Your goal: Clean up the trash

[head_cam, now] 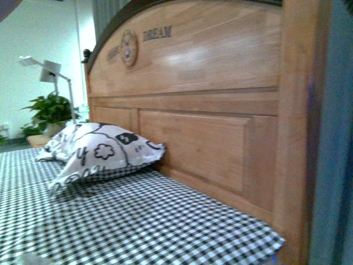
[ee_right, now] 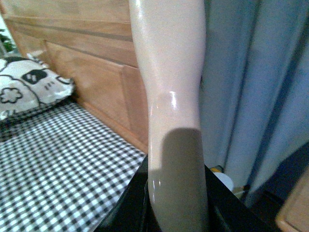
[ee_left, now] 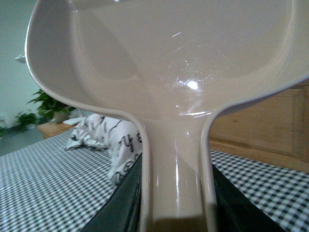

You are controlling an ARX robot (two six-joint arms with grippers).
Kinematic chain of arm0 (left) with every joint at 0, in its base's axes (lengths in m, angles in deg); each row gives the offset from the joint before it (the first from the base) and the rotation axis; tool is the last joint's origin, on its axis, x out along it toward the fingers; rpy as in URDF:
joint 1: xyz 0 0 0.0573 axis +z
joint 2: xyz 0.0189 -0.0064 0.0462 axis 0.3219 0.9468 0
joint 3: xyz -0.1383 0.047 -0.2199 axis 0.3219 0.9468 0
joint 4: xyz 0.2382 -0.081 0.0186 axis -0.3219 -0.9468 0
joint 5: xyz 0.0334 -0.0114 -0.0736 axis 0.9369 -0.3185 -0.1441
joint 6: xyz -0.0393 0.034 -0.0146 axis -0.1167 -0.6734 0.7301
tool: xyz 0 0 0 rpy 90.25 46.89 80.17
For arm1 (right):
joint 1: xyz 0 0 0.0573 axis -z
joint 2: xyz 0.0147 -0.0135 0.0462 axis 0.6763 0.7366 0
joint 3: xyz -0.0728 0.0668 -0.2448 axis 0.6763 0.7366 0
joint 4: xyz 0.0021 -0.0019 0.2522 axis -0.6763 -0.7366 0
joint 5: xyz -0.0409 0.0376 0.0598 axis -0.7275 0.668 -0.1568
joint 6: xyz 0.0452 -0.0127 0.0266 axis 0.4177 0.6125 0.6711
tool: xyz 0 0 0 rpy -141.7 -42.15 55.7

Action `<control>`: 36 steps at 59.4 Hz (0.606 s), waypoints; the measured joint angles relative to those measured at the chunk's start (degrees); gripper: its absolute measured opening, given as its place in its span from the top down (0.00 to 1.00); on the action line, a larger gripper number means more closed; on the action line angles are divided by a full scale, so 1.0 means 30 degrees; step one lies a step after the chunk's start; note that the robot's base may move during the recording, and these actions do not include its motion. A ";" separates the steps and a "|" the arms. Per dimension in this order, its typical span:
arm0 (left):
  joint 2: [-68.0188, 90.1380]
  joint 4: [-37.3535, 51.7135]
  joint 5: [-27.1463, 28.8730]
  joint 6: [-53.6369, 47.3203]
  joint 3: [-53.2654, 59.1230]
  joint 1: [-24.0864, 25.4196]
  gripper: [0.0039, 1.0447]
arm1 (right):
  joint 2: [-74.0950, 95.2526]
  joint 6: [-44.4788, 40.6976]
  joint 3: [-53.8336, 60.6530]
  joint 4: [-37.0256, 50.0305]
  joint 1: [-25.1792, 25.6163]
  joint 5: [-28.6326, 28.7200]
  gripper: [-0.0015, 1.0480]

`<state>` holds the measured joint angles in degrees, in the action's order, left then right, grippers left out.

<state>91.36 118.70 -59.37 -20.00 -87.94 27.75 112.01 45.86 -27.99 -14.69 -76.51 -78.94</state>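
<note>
I see a bed (head_cam: 138,221) with a black and white checked sheet. At its head stands a wooden headboard (head_cam: 209,110) with the word DREAM on it. A pillow (head_cam: 99,149) with black drawings lies by the headboard. Far back are a green plant (head_cam: 49,110), a white lamp (head_cam: 47,69) and a pale wall (head_cam: 33,33). A blue curtain (head_cam: 336,138) hangs beside the bed

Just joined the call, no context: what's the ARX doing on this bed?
Left gripper holds the beige dustpan by its handle; right gripper holds a white brush handle, bristles out of view. Both are raised above the checked sheet, near the pillow and wooden headboard. The trash isn't clearly in view.
</note>
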 joint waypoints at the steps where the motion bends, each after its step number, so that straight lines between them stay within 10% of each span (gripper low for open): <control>1: -0.0007 0.0000 -0.0007 0.0000 0.0000 0.0000 0.74 | -0.0007 0.0000 0.0000 0.0000 0.0000 -0.0007 0.81; 36: -0.0073 0.0000 0.0306 0.0080 0.0015 0.0087 0.75 | 0.0087 0.0000 0.0000 0.0000 -0.0109 0.0240 0.81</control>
<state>91.14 118.70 -58.45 -19.76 -87.90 28.01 112.27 45.86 -27.99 -14.69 -76.84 -78.22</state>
